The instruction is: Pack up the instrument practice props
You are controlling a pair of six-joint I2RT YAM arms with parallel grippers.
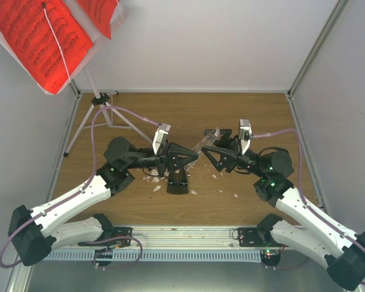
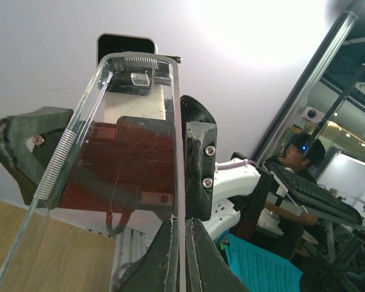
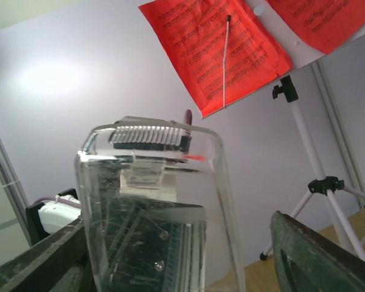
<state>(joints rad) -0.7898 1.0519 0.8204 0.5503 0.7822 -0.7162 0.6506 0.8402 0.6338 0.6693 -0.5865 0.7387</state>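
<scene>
- Metronome (image 1: 177, 182) sits on the table just below the left pincer (image 2: 181, 243), which is clamped on the edge of a clear cover (image 2: 134, 140).
- Right pincer (image 3: 182, 267) stands open astride the cover's other end; centre it so both pads land together.
- Left should let go only once that grip looks firm.

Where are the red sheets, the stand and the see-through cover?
red sheets (image 1: 31, 36), top view, left sheet's middle.
stand (image 3: 306, 143), right wrist view, white pole.
clear cover (image 3: 158, 243), right wrist view, front wall.
</scene>
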